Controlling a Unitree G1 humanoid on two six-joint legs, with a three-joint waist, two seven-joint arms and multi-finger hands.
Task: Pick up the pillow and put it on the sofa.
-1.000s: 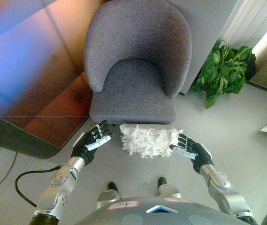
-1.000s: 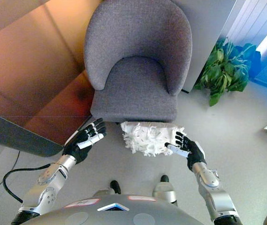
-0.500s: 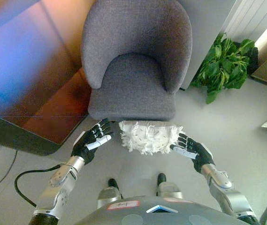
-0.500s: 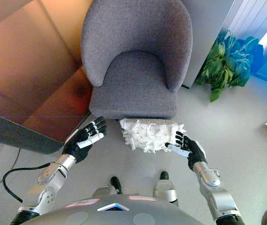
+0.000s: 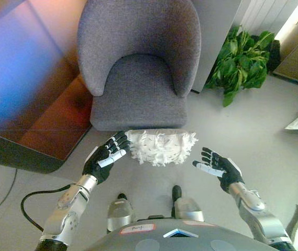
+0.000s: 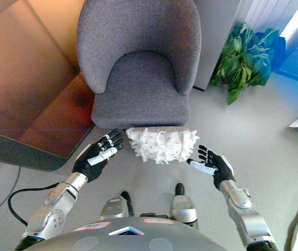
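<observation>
Looking down at the middle of the frame, we see the shaggy white pillow [image 5: 159, 147] lying on the floor [image 5: 243, 130], pressed against the front edge of the grey sofa [image 5: 138, 63], which fills the upper centre. Our left hand [image 5: 104, 157] sits at lower left of centre, fingers straight and spread, their tips just short of the pillow's left end; it grasps nothing. Our right hand [image 5: 217, 166] is at lower right of centre, palm inward with relaxed fingers, near the pillow's right end but apart from it, also holding nothing. A green plant [image 5: 240, 57] stands at the upper right beside the sofa. A dark-edged brown table [image 5: 28, 104] fills the left side.
</observation>
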